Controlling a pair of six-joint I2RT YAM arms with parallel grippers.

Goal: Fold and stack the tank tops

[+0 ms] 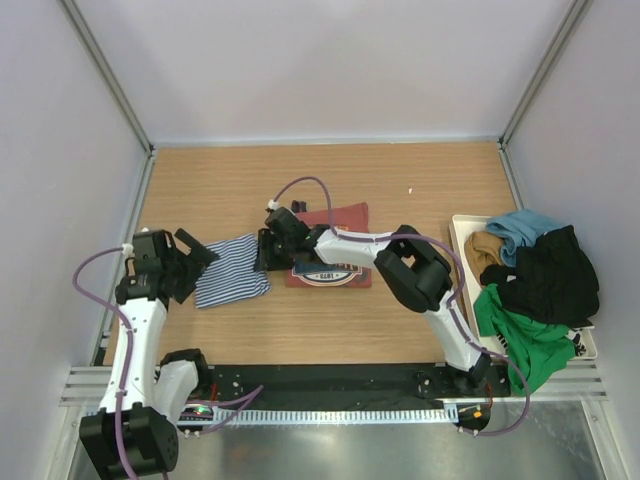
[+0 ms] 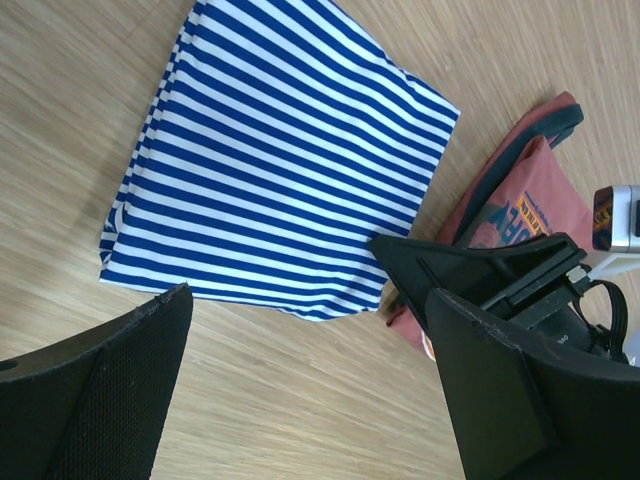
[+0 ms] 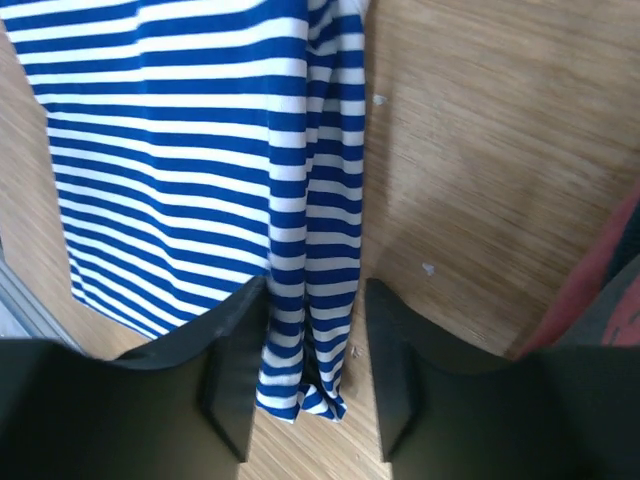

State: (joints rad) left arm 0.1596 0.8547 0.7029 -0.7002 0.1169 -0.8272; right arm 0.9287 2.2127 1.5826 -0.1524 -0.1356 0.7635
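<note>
The navy-and-white striped tank top point(image 1: 232, 268) lies folded on the wooden table, left of centre; it fills the left wrist view point(image 2: 280, 160) and the right wrist view point(image 3: 170, 150). The rust-red tank top point(image 1: 345, 215) lies folded just to its right, partly under my right arm, and shows in the left wrist view point(image 2: 540, 190). My left gripper point(image 1: 197, 268) is open and empty at the striped top's left edge point(image 2: 308, 340). My right gripper point(image 1: 265, 250) is closing, its jaws on either side of the striped top's bunched right edge point(image 3: 312, 300).
A white tray point(image 1: 458, 225) stands at the right with a pile of clothes: black point(image 1: 545, 275), green point(image 1: 525, 335), teal point(image 1: 520, 228) and brown point(image 1: 485, 248). Grey walls close in the table on the left, back and right.
</note>
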